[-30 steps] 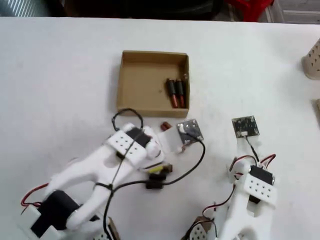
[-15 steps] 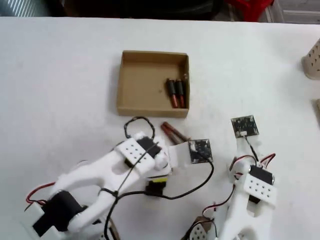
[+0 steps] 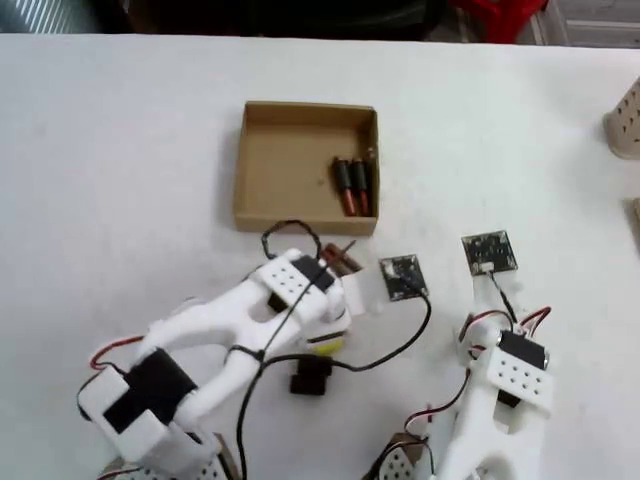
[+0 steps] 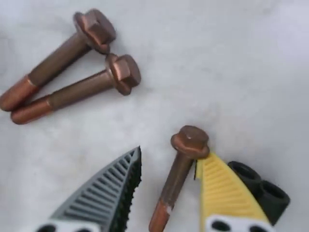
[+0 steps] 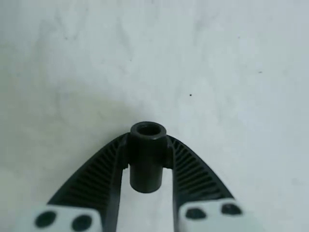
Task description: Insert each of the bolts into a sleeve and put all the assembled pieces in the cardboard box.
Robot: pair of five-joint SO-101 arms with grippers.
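The left arm (image 3: 220, 320) is stretched low from the near left towards the near side of the box (image 3: 290, 165). Its end effector (image 4: 169, 162) is held apart over the tabletop (image 3: 120, 150). A bolt (image 4: 179, 174) is seen between the fingers, lying against the yellow finger (image 4: 219, 193) and clear of the grey finger (image 4: 106, 193). A second bolt (image 4: 63, 55) and a third bolt (image 4: 77, 92) are laid side by side nearby. The right arm (image 3: 515, 375) is kept at the near right. Its end effector (image 5: 147, 142) is clamped on a black sleeve (image 5: 146, 164), whose open hole can be seen. Two assembled pieces (image 3: 350, 185) are laid on the right side of the box.
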